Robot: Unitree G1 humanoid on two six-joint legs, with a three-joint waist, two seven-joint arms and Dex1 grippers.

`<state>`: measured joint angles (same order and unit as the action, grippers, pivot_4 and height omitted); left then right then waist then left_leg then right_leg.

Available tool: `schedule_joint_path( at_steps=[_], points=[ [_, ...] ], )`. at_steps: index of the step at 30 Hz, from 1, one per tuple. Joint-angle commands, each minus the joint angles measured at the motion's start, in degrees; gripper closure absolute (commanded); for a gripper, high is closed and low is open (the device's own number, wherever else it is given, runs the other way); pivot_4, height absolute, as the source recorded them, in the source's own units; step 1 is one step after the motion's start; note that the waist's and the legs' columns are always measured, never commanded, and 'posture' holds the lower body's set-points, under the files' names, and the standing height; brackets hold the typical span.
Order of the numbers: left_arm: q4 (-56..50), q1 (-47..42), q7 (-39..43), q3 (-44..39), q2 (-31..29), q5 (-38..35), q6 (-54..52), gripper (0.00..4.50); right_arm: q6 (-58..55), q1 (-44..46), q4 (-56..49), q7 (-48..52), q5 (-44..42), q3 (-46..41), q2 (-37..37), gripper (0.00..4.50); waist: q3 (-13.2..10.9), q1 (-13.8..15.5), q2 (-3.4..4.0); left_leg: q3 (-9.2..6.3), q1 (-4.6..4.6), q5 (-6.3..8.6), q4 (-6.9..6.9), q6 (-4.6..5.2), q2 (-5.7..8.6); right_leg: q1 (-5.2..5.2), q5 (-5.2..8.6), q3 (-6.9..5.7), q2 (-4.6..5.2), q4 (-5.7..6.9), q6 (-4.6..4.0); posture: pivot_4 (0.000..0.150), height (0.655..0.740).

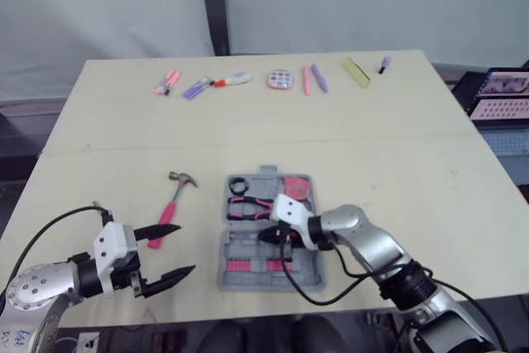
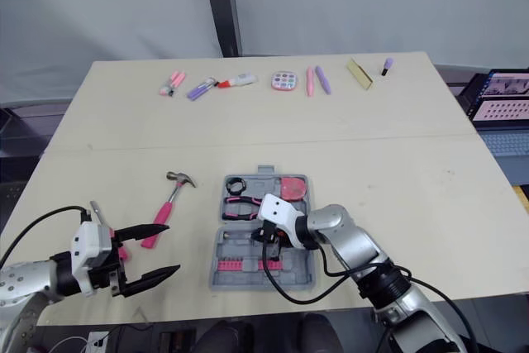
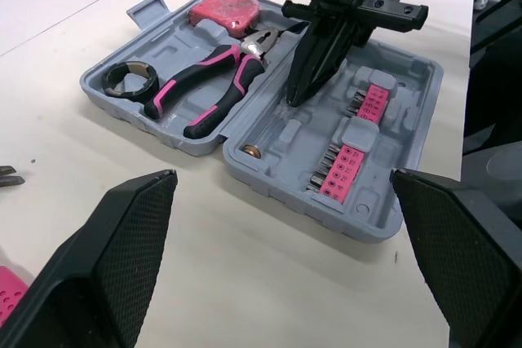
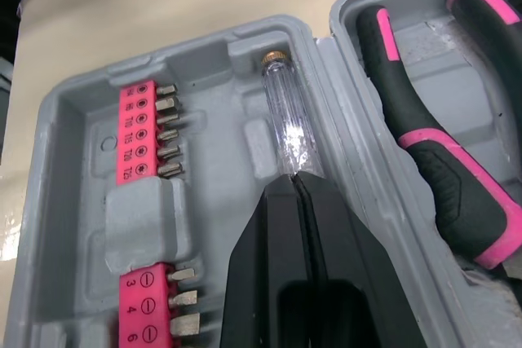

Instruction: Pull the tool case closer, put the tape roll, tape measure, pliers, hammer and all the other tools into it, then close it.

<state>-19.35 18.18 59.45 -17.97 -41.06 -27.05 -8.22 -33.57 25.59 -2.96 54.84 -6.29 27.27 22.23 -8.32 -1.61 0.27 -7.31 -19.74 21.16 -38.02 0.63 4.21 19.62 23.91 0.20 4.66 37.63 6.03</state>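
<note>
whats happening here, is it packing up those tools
The robot is packing an open tool case. Its right gripper, fingers shut, is down at a clear-handled screwdriver in the case's near half. Pliers, tape roll and tape measure lie in the far half. The hammer is on the table beside the open left gripper.

I see the pale table (image 1: 397,146) lit brightly and evenly from above. Shadows are short and soft beside the hammer (image 1: 169,208) and inside the open tool case (image 1: 234,245). In the left wrist view the tabletop washes out towards white. In the right wrist view a hard white glint sits on the clear screwdriver handle (image 4: 287,132). The right gripper (image 4: 295,178), fingers pressed together, reads as a nearly featureless black mass.
</note>
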Motion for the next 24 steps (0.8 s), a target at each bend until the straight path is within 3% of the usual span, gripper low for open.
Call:
schedule_joint_path(
  at_steps=[1,7,13,16,23,24],
  points=[
    [-0.27,-0.56,-0.15,-0.17,0.57,-1.26,0.30,0.00,-4.82,2.12,-8.40,0.23,-4.36,-3.77,-0.22,4.48,-0.12,-0.01,0.11,0.00,-0.05,0.00,-0.01,0.00,0.00,0.04,0.00,0.00,0.00,0.00,0.00,0.150,0.7400],
    [-0.21,-1.34,-1.05,0.32,0.76,-0.49,-0.76,0.00,-13.60,0.52,-21.65,1.60,-12.04,-10.35,5.94,4.48,-0.13,0.07,0.12,0.00,-0.49,0.00,-0.10,0.00,0.01,0.54,0.00,-0.02,0.00,0.17,0.00,0.150,0.7400],
    [-0.11,-1.03,-1.03,-0.10,0.22,-0.70,-1.57,0.00,-12.23,-9.48,-29.40,3.15,-18.16,-20.70,15.32,4.48,-0.17,0.23,0.07,0.05,-0.56,0.00,-0.16,0.02,0.02,0.47,0.00,0.01,0.02,0.02,0.00,0.150,0.7400],
    [-0.28,0.52,0.26,-0.90,-0.17,-1.44,-1.55,0.00,-13.10,-16.91,-30.85,4.67,-20.03,-25.69,22.32,3.63,-0.22,0.36,0.02,0.08,-0.55,0.00,-0.14,0.03,0.01,0.40,0.00,0.02,0.01,-0.09,0.00,0.150,0.7400],
    [-0.88,5.17,0.15,-2.93,1.27,-0.42,1.48,0.00,-2.90,-30.30,-30.16,6.43,-18.76,-31.69,27.77,0.05,-0.29,0.33,-0.02,0.13,-0.51,0.00,-0.13,0.04,-0.13,0.01,0.00,-0.02,-0.12,-0.75,0.00,0.150,0.7400],
    [-1.10,6.15,-0.48,-3.43,2.12,-0.06,2.53,0.00,1.21,-32.30,-29.39,5.84,-16.72,-32.26,27.67,0.02,-0.30,0.43,-0.03,0.13,-0.52,0.00,-0.13,0.04,-0.13,0.01,0.00,-0.02,-0.11,-0.77,0.00,0.150,0.7400]
  ],
)
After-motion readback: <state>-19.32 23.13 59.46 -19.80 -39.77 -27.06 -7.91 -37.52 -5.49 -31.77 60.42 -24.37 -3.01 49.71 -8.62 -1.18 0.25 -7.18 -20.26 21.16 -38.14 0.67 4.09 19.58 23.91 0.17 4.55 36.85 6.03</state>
